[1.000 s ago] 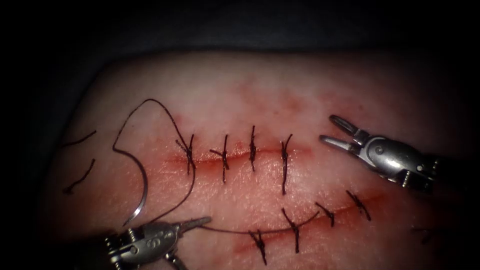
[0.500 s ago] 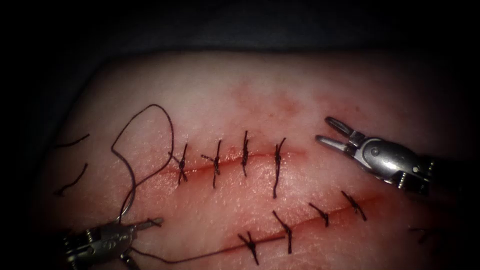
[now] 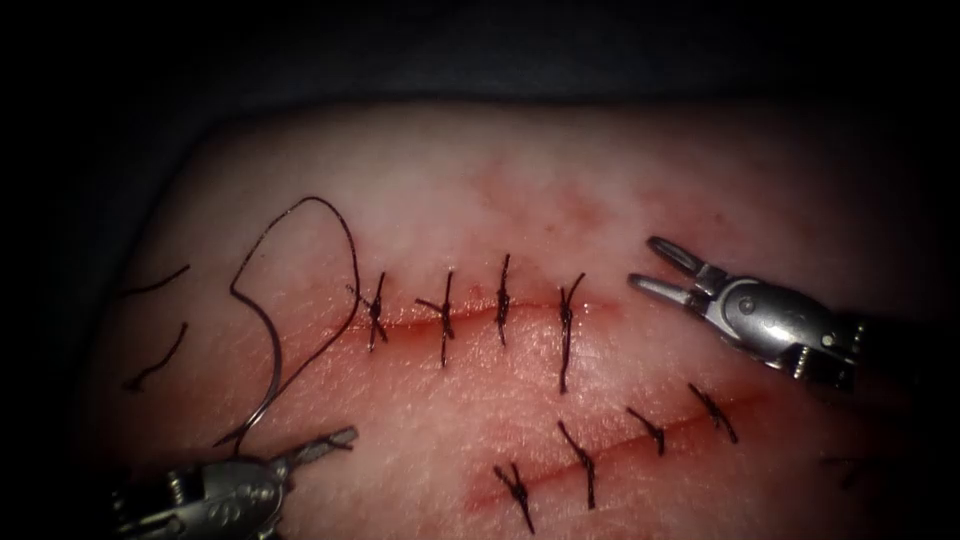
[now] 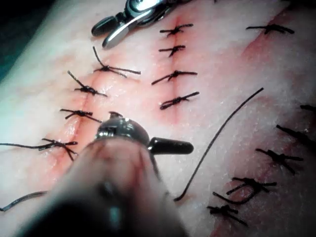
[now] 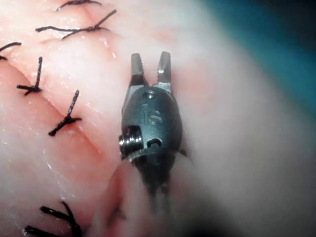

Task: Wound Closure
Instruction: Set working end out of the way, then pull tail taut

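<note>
While the right pincer [image 3: 652, 268] gapes empty, the needle [image 3: 268, 375] lies beside the left pincer [image 3: 335, 441], grip unclear.

- Endoscope view: light pools on the middle of the tissue [image 3: 480, 200], and darkness closes in round every edge.
- Small glints shine on the right hand [image 3: 645, 262].
- Both wrist views: tissue pale, strongly lit.

Curved needle [image 3: 268, 385] loose on tissue [image 3: 480, 200]

The left tool [image 3: 325, 445] is cut off behind its wrist by the frame edge; just above it, the needle's [image 3: 262, 385] grip cannot be made out.
</note>
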### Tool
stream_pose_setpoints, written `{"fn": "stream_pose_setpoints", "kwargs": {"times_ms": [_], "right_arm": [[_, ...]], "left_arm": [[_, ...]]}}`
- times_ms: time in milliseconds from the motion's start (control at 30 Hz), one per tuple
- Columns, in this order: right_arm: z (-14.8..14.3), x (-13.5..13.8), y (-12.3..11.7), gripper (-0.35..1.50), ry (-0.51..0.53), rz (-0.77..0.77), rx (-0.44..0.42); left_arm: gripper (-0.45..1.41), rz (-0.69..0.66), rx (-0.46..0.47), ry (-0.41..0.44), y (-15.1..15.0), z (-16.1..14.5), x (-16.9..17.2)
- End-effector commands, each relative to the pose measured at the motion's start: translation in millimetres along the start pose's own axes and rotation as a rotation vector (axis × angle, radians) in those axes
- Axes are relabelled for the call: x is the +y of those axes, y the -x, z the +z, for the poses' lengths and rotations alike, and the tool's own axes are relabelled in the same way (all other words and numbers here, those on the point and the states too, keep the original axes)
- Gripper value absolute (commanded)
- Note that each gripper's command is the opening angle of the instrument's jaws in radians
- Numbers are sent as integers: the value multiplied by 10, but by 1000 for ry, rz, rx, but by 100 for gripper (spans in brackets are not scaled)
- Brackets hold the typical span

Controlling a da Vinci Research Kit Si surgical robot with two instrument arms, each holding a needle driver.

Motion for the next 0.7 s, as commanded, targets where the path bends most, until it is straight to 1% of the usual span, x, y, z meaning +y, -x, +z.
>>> {"fn": "stream_pose_setpoints", "kwargs": {"times_ms": [33,100,167,233,267,333,400,433,500,567,633,700], "right_arm": [[9,-2,-2,24,-1,-1,4],[8,-3,-3,24,-2,-1,4],[6,-3,-3,24,-3,-2,5],[4,-2,-3,24,-4,-2,5],[3,-2,-3,24,-5,-2,5],[2,-1,-2,24,-7,-2,6],[0,-1,-3,24,-8,-2,6],[-1,-1,-3,22,-8,-2,6],[-2,-1,-4,22,-7,-2,5],[-3,-2,-5,21,-7,-2,4],[-4,-3,-6,19,-7,-2,4],[-4,-3,-6,19,-7,-2,4]], "left_arm": [[101,2,16,-20,-9,10,-15],[99,12,44,-62,-22,18,-32],[94,18,57,-84,-32,25,-45],[78,52,72,-117,-41,36,-59],[73,73,73,-148,-43,42,-64],[71,124,72,-204,-43,57,-72],[69,143,61,-223,-38,71,-76],[69,188,55,-238,-34,80,-78],[63,244,35,-244,-28,92,-80],[54,335,12,-250,-21,105,-83],[39,457,4,-249,-17,116,-86],[27,544,17,-236,-14,124,-88]]}}
